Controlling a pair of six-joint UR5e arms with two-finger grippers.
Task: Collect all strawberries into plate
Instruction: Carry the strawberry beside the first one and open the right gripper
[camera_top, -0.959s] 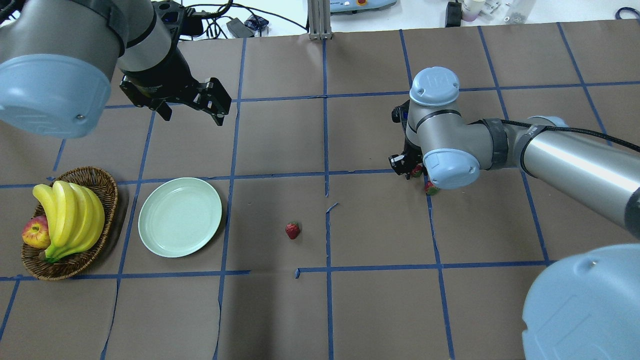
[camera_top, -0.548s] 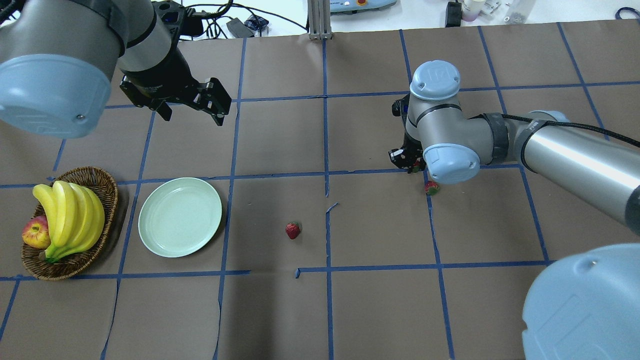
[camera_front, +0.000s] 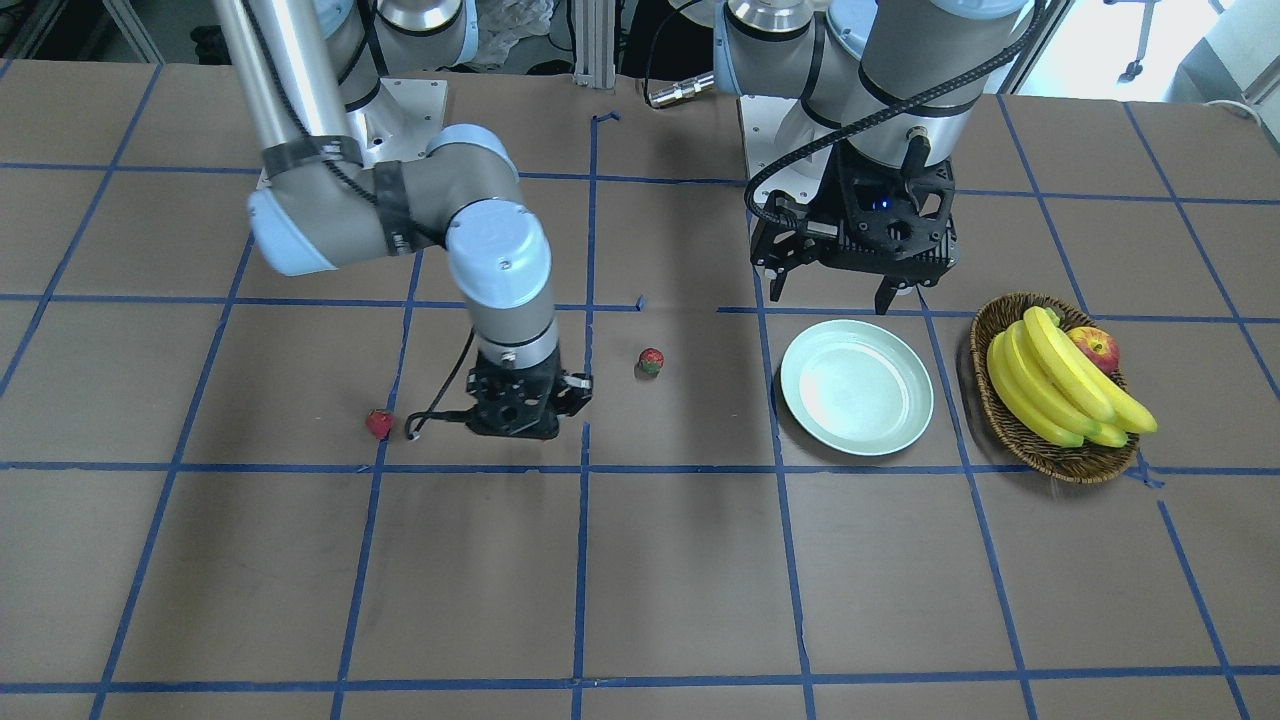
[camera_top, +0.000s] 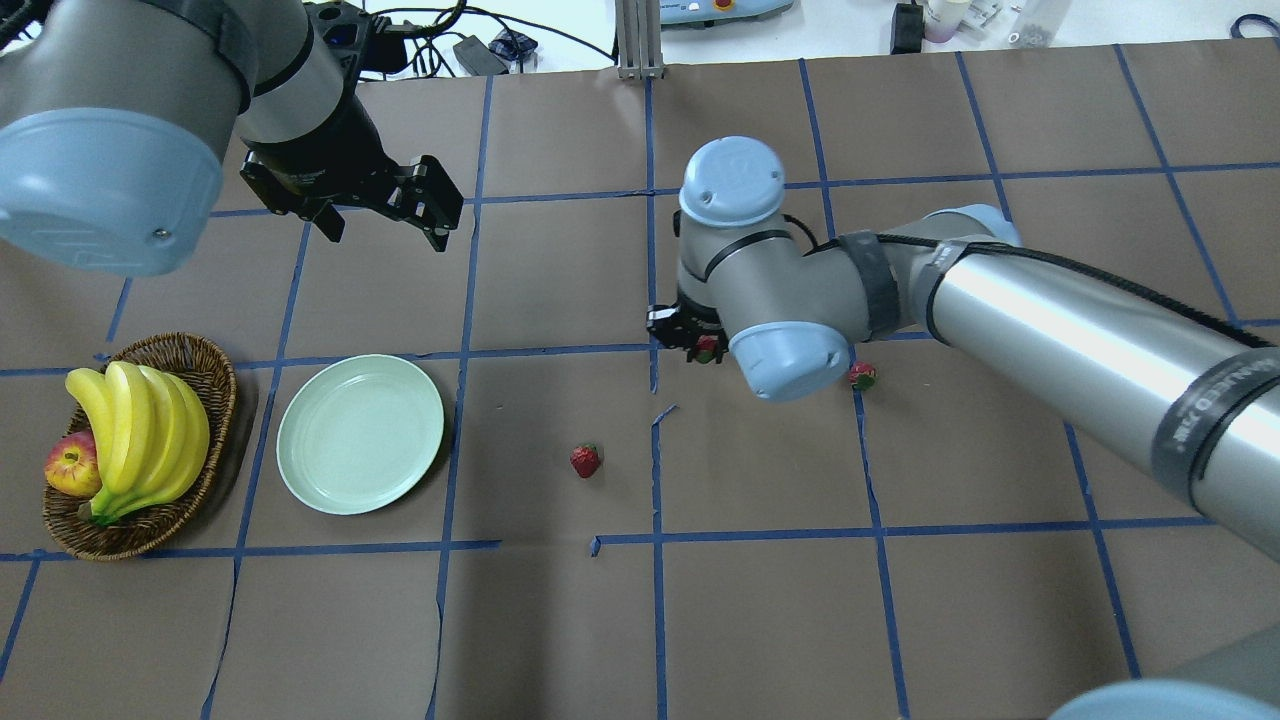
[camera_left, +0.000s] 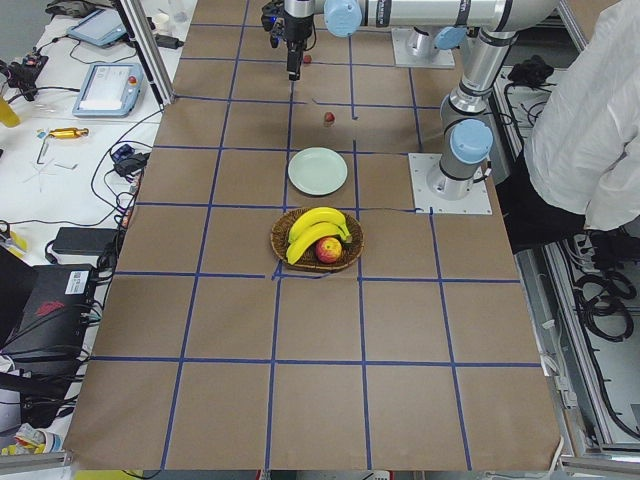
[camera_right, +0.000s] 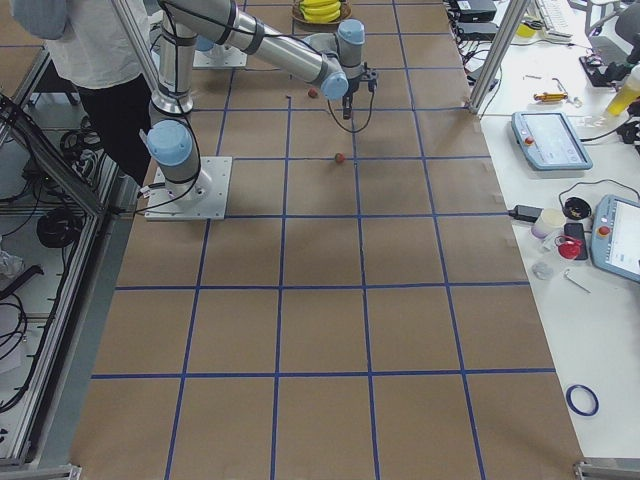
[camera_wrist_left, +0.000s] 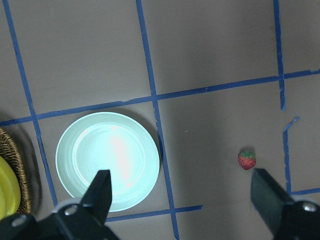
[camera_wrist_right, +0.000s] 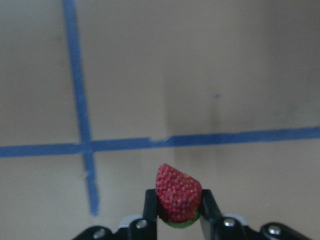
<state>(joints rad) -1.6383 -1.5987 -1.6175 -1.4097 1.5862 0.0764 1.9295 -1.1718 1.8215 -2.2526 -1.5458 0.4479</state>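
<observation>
Plate (camera_top: 360, 435) between basket (camera_top: 225, 400) and strawberry (camera_top: 585, 461), on table (camera_top: 760, 620)

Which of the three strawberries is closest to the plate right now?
The loose strawberry alone on the table, left of the centre tape line, is nearest the plate. The held strawberry in the right pincer and the third strawberry are farther off.

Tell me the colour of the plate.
The plate is pale mint green, clearest in the left wrist view.

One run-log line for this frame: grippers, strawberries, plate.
right gripper: shut on strawberry | left gripper: open, raised near plate | plate: empty | loose strawberries: two, on table
</observation>
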